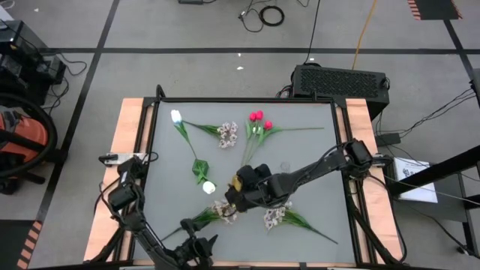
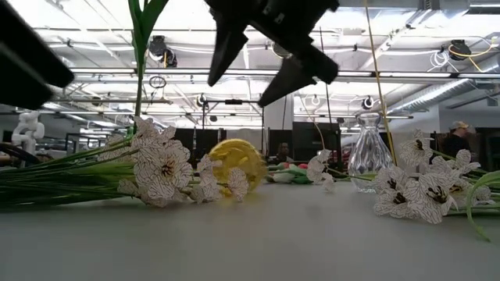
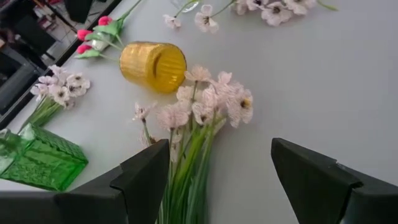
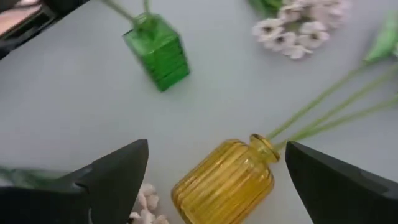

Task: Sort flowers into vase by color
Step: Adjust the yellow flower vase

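Evidently the right tool [image 4: 208, 180], jaws spread and empty, hovers above the toppled yellow vase [image 4: 227, 180] mid-tabletop [image 1: 315, 150], so righting it looks the step in hand, calling for a descent onto its ribbed body; flowers [image 1: 256, 124] lie scattered around, the left tool [image 3: 217, 180] waits spread over a pale spray [image 3: 205, 106].

Grey table [image 1: 315, 150], bare wood strips [image 1: 127, 150] along both sides, black frame around the top. Black vented box [image 1: 341, 81] on the floor just behind the far right corner. Red vacuum [image 1: 15, 127] with a black hose [image 1: 34, 154] off the left side. Coiled cable [image 1: 271, 15] and a yellow cord [image 1: 364, 30] on the concrete floor, which is crossed by black tape lines [image 1: 225, 51]. White sheet [image 1: 416, 176] right of the table. In the low view, strip lights [image 2: 234, 35] overhead; a person [image 2: 461, 136] far right, in what may be a cap; a white figure [image 2: 30, 129] far left.
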Controlling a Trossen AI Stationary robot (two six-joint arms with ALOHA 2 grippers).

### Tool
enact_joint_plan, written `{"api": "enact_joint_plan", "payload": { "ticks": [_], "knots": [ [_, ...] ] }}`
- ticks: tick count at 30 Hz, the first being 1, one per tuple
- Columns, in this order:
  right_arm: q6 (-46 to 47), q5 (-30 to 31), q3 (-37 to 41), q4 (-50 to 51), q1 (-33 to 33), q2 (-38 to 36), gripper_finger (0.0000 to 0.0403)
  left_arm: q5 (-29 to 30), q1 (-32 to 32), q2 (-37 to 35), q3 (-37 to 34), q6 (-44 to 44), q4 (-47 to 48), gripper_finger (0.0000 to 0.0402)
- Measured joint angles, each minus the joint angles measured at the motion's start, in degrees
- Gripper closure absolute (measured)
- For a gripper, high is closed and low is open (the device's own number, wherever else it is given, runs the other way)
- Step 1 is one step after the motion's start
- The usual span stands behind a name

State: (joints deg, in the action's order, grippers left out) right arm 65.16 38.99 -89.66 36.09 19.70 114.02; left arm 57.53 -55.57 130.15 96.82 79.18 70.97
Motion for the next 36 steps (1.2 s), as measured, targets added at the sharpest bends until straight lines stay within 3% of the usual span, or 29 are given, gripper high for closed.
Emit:
{"api": "enact_joint_plan", "payload": {
  "ticks": [7,19,36],
  "knots": [
    [11.14,7.94,0.9,-0.4,1.52,3.19,0.0031,0.15,-1.66,0.0,0.0,1.07,0.08,0.0117],
    [28.74,7.4,0.91,3.74,2.75,8.76,0.0003,0.55,-5.18,-0.02,-0.02,0.43,0.47,0.0117],
    [27.32,4.61,0.82,1.89,2.13,10.42,0.0009,1.21,-8.7,-0.02,-0.02,-0.59,1.81,0.0117]
  ]
}}
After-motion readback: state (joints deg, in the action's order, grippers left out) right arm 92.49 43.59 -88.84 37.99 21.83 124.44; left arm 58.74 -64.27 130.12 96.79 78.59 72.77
